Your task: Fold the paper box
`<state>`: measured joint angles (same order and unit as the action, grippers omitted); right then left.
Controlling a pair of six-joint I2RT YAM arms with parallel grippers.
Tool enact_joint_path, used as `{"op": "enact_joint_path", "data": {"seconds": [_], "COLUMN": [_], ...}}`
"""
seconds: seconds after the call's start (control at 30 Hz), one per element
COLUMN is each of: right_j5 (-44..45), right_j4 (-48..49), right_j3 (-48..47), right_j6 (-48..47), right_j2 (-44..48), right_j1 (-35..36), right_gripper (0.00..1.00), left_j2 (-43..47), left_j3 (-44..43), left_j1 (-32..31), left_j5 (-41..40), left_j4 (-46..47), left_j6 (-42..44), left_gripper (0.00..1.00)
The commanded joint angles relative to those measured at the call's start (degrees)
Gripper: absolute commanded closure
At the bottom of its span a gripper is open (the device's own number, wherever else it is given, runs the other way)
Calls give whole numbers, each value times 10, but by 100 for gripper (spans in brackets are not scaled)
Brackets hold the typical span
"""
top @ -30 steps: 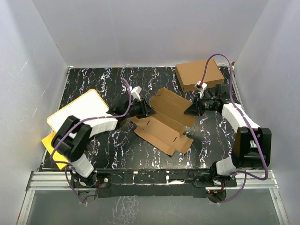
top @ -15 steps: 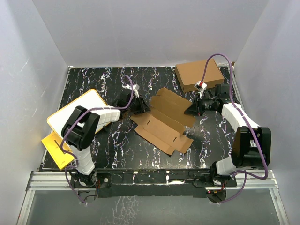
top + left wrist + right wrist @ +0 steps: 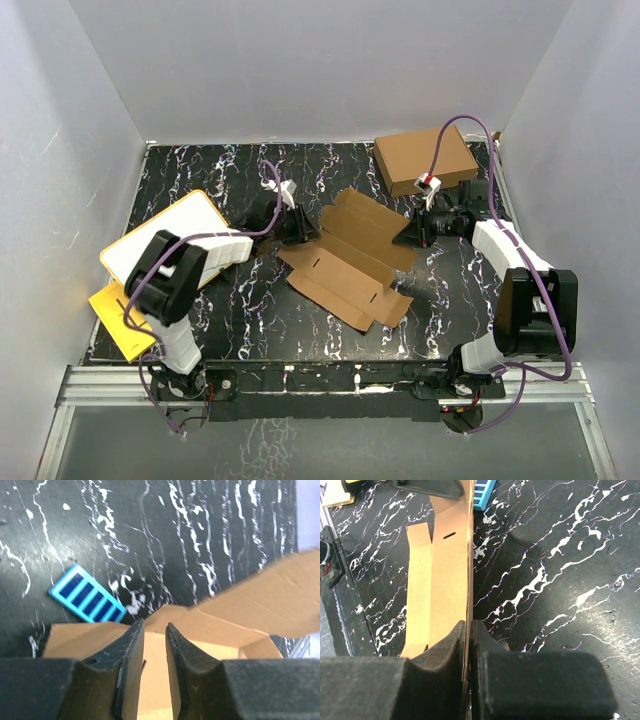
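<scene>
As the left arm has swung its elbow inward, carrying the left fingers (image 3: 127,655) slightly toward the far left, they now stand narrowly parted at the left flap of the paper box (image 3: 345,265), gripping nothing evident, so folding has hardly advanced. The sheet lies mid-surface (image 3: 230,180), mostly flat, its long axis running from left to near right. The right fingers (image 3: 490,650) pinch its raised right edge.

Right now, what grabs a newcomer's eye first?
An unfolded brown cardboard sheet with flaps lies in the middle of the black marbled table, the right tool clamped on its right edge, the left tool at its left edge. A closed brown cardboard box sits at the far right.
</scene>
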<state>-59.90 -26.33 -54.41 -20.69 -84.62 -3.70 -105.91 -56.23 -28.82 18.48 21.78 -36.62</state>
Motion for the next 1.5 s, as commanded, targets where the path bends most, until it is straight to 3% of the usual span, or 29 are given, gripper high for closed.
{"op": "enact_joint_path", "data": {"seconds": [0.0, 0.23, 0.47, 0.6, 0.8, 1.1, 1.47], "right_j5": [-6, 2, 8, 2, -5, -21, 7], "right_j4": [35, 38, 38, 40, 43, 44, 47], "right_j3": [-4, -12, -18, -16, -9, -5, 11], "right_j6": [7, 9, 7, 7, 10, 15, 12], "right_j2": [7, 23, 34, 32, 32, 27, 19], "right_j1": [3, 1, 1, 0, 1, 0, 1], "right_gripper": [92, 92, 92, 92, 92, 92, 92], "left_j2": [137, 314, 386, 393, 335, 245, 175], "left_j3": [49, 171, 275, 339, 381, 402, 414], "left_j1": [-1, 0, -2, -5, -14, -38, -70], "left_j5": [13, 36, 76, 88, 99, 26, -42], "left_j4": [-9, -91, -189, -134, 18, 172, 275], "left_j6": [18, 6, -59, -112, -175, -269, -319], "left_gripper": [75, 71, 68, 61, 57, 48, 46]}}
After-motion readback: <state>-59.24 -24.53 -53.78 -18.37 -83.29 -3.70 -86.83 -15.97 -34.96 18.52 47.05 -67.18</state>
